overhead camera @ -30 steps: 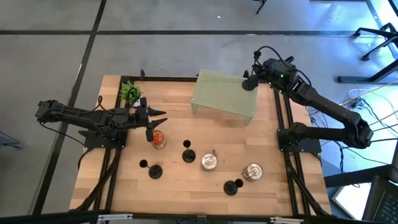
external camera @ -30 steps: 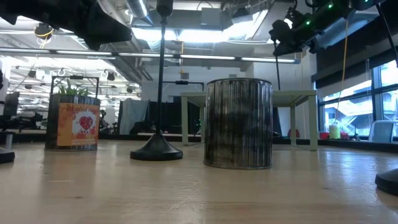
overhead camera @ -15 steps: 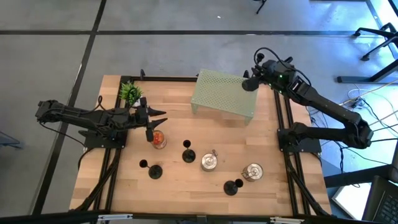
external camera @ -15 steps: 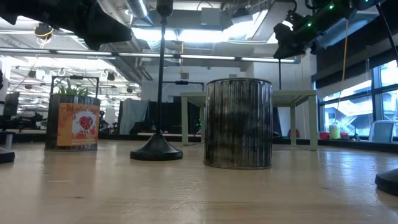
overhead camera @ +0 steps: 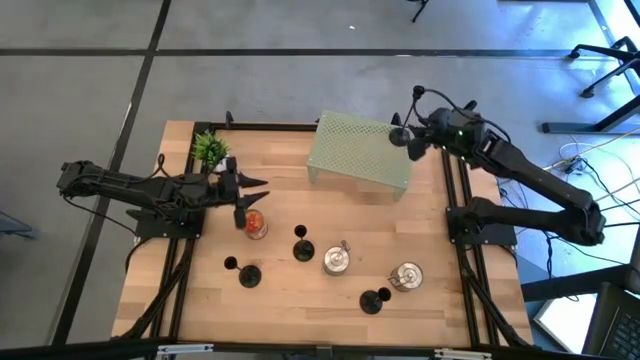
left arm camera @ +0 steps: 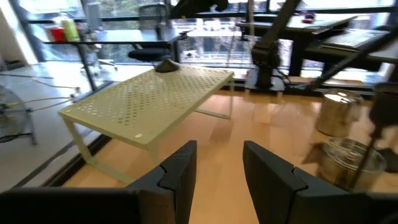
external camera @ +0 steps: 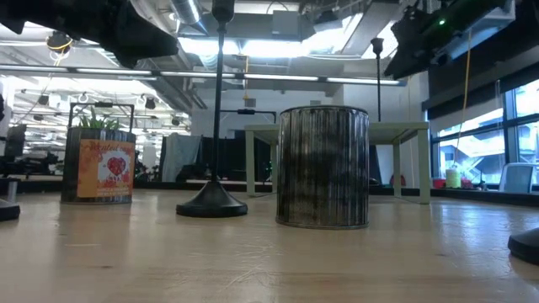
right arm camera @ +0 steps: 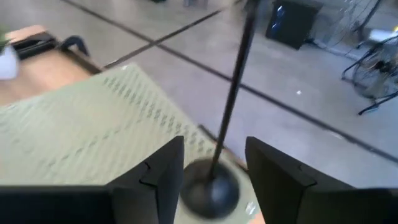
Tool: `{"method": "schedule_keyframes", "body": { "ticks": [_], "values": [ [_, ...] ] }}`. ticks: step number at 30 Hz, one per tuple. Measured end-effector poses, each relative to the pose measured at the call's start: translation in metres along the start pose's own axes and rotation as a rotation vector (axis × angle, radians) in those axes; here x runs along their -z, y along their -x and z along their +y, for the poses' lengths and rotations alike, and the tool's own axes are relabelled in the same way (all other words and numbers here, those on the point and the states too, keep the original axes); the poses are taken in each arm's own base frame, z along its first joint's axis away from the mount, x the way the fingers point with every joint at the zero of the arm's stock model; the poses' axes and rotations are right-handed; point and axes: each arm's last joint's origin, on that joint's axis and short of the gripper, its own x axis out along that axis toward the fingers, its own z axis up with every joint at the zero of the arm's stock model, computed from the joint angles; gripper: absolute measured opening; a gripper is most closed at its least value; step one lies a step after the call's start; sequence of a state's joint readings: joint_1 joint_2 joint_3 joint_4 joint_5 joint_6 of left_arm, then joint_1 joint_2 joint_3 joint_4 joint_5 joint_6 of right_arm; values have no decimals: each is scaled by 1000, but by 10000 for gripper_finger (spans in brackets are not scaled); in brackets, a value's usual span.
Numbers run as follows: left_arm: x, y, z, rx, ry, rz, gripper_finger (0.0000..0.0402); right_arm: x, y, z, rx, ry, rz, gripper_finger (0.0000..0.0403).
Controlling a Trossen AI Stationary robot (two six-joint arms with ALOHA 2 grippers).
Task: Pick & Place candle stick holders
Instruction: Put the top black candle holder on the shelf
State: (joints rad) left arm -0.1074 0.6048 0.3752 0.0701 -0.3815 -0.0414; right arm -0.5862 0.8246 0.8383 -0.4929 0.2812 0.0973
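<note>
One slim black candlestick holder (right arm camera: 211, 186) stands upright on its round base on the far right corner of the green mesh shelf (overhead camera: 355, 150); it also shows in the high view (overhead camera: 398, 135) and the low view (external camera: 378, 76). My right gripper (right arm camera: 211, 165) is open just to its right, with the holder's base between and ahead of the fingers, which do not touch it. Three more holders (overhead camera: 303, 249) (overhead camera: 248, 275) (overhead camera: 374, 299) stand on the table. My left gripper (left arm camera: 217, 177) is open and empty, hovering at the left (overhead camera: 256, 190) by a glass jar.
A glass jar with a red label (overhead camera: 256, 224) stands under my left gripper. Two silver tins (overhead camera: 336, 260) (overhead camera: 406, 277) stand among the holders. A small green plant (overhead camera: 209, 149) stands at the far left. The table's middle, in front of the shelf, is bare wood.
My right gripper has opened beside the holder on the shelf. The holder stays upright where it was. My left arm has kept still.
</note>
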Motion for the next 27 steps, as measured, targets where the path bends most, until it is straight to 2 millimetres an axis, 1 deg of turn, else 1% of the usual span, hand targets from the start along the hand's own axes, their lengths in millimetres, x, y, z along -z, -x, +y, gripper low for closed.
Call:
{"method": "schedule_keyframes", "body": {
  "ticks": [2,6,9,14,16,18,21,27],
  "values": [
    [1,0,-2,65,-1,7,127,4,9,3,-73,5,25,181],
    [4,-4,-9,241,-10,40,127,12,24,14,-320,27,74,181],
    [8,-12,-15,335,-36,69,127,17,33,23,-517,45,122,181],
    [12,-32,-23,357,-127,39,127,23,43,41,-840,53,223,181],
    [15,-39,-26,358,-158,32,127,25,47,47,-920,72,241,181],
    [17,-44,-28,358,-175,25,127,25,50,52,-959,92,235,181],
    [18,-49,-30,364,-170,16,135,25,53,56,-956,114,223,181],
    [18,-55,-36,478,-154,-29,167,22,52,61,-901,134,162,181]
  ]
}}
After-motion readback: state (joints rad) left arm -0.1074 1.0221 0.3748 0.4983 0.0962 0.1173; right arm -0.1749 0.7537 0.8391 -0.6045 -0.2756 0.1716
